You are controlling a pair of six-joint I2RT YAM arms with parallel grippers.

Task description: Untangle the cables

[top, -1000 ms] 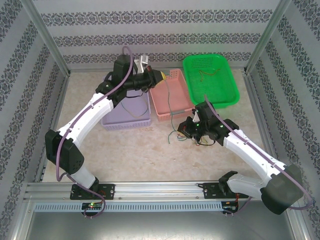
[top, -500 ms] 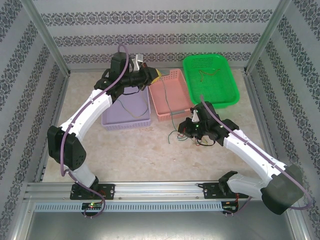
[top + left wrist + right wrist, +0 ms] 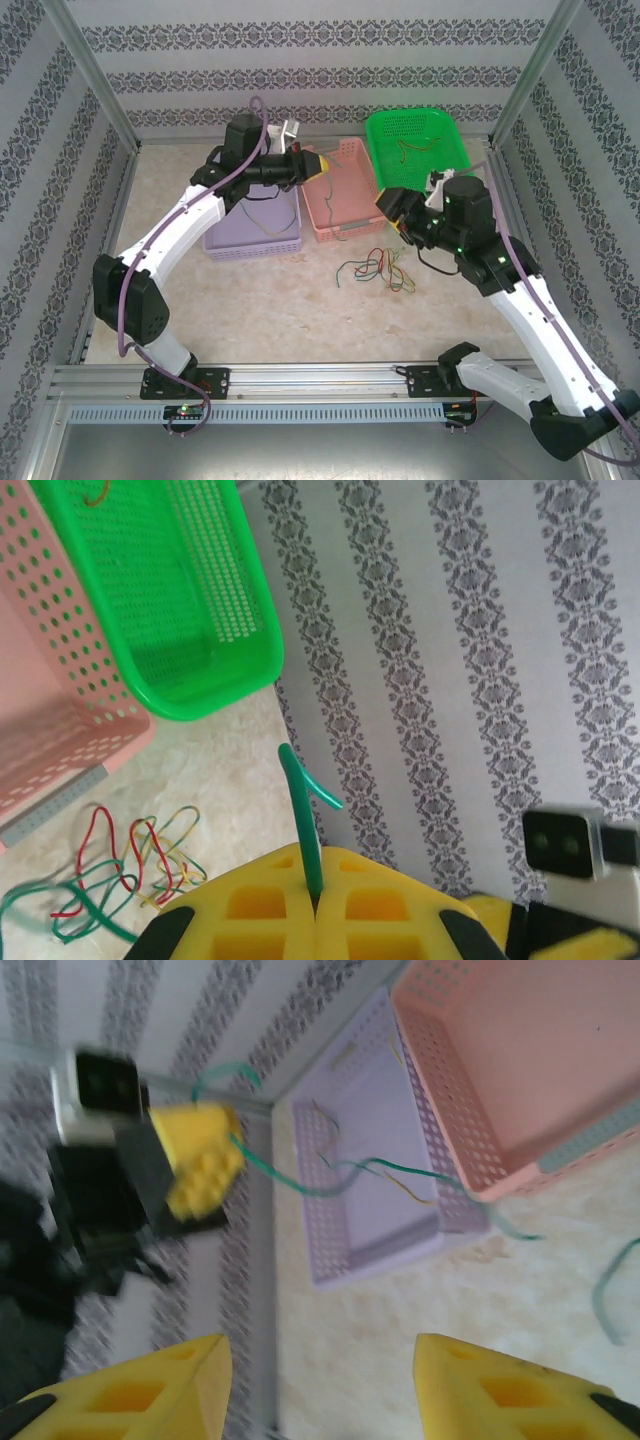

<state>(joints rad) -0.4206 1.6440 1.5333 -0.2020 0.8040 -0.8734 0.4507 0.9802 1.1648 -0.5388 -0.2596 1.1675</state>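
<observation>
The left end effector [image 3: 313, 898] was clenched on a green cable [image 3: 300, 810] by the pink basket [image 3: 345, 200], near the far edge of the bench [image 3: 260, 300]. The right end effector [image 3: 318, 1370] stood released, fingers apart and empty. The other cables [image 3: 378, 270] lay tangled mid-bench.

On your right end effector [image 3: 315, 1400] the yellow fingers [image 3: 500, 1390] stand apart at the bottom edge, with nothing between them. Beyond, blurred, the left end effector [image 3: 225, 1155] pinches a green cable [image 3: 300, 1186], which trails rightwards over the lilac basket [image 3: 325, 1240] toward the pink basket [image 3: 450, 1090]. Both baskets sit side by side on the beige worktop [image 3: 400, 1330].
</observation>
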